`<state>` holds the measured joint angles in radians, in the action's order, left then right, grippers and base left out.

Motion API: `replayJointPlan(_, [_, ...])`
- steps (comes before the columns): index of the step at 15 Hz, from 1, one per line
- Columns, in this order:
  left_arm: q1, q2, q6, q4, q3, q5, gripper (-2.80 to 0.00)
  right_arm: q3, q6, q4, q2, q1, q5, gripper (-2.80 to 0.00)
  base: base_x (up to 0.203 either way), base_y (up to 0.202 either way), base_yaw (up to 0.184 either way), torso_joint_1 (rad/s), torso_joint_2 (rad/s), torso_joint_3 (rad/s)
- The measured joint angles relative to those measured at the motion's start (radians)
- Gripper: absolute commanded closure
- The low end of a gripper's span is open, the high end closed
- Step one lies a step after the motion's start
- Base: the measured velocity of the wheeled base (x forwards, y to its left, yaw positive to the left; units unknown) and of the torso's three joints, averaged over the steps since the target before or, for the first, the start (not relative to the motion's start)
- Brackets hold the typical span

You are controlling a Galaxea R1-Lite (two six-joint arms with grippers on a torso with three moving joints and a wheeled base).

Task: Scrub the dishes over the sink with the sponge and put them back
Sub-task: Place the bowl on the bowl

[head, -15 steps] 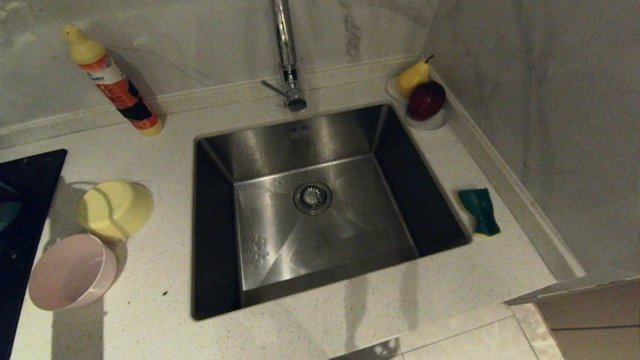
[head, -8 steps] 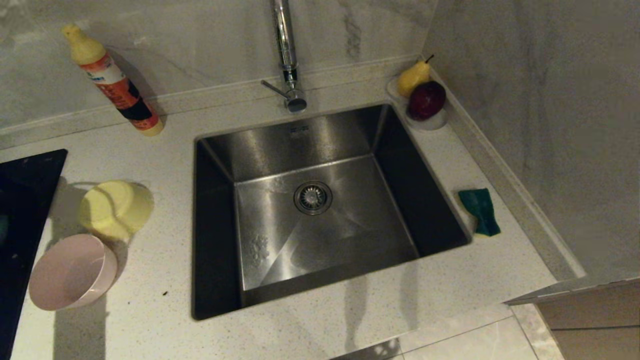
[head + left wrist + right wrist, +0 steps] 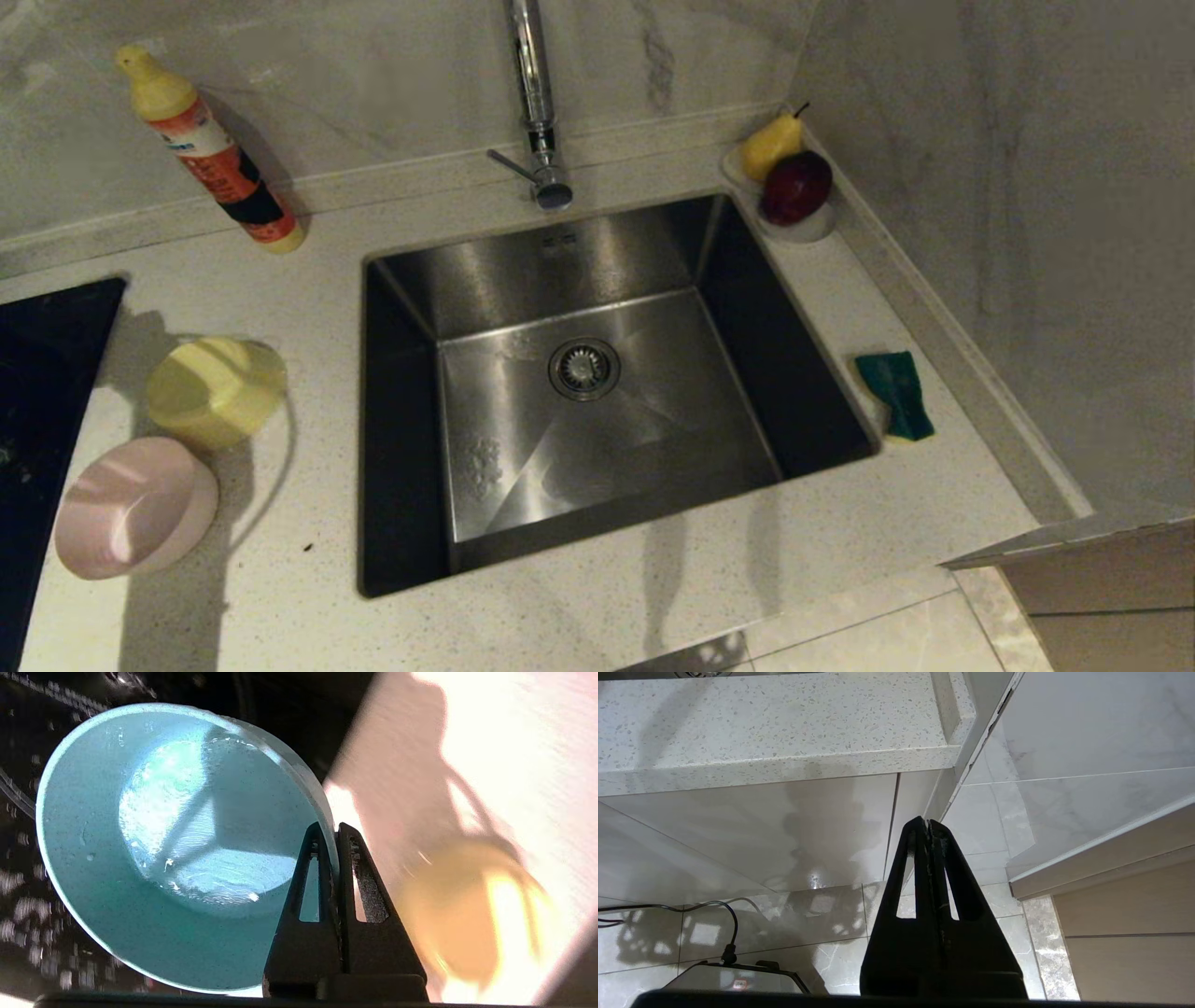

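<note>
In the left wrist view my left gripper [image 3: 330,828] is shut on the rim of the light blue bowl [image 3: 163,858], one finger inside the wall and one outside; the bowl hangs tilted above the black hob. Neither shows in the head view. The yellow bowl [image 3: 215,390] lies upside down on the counter left of the sink [image 3: 653,420], and shows blurred in the left wrist view [image 3: 467,914]. The pink bowl [image 3: 135,506] sits nearer the front. The green sponge [image 3: 896,392] lies right of the sink. My right gripper [image 3: 928,822] is shut and empty, parked in front of the counter edge.
A tall chrome tap [image 3: 532,103] stands behind the sink. An orange and yellow bottle [image 3: 210,154] leans at the back left. A white fruit dish [image 3: 794,229] with a pear and a plum sits in the back right corner. The black hob [image 3: 47,373] lies at the far left.
A teal patch at the head view's left edge over the hob has gone. The arm's shadow has spread over the yellow and pink bowls. Nothing else on the counter has moved.
</note>
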<state>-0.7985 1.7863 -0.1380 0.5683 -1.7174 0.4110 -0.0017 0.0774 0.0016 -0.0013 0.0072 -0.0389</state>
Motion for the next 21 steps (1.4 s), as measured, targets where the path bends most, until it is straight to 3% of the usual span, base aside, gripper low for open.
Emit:
replayJointPlan(5, [0.063,-0.151,0.029,0.198,0.008,0.007,0.0,0.0,0.0,0.0,0.0,0.0,0.0,0.0,0.0,0.0,0.0,0.0,0.0,0.0])
replayJointPlan(9, [0.176,-0.273,0.037,0.283,0.096,0.003,0.0,0.0,0.0,0.0,0.0,0.0,0.0,0.0,0.0,0.0,0.0,0.0,0.0,0.0])
replayJointPlan(12, [0.264,-0.363,0.035,0.29,0.193,-0.014,0.0,0.0,0.0,0.0,0.0,0.0,0.0,0.0,0.0,0.0,0.0,0.0,0.0,0.0])
replayJointPlan(17, [0.393,-0.453,0.033,0.267,0.38,-0.115,0.0,0.0,0.0,0.0,0.0,0.0,0.0,0.0,0.0,0.0,0.0,0.0,0.0,0.0])
replayJointPlan(21, [0.415,-0.474,0.03,0.113,0.526,-0.169,0.0,0.0,0.0,0.0,0.0,0.0,0.0,0.0,0.0,0.0,0.0,0.0,0.0,0.0])
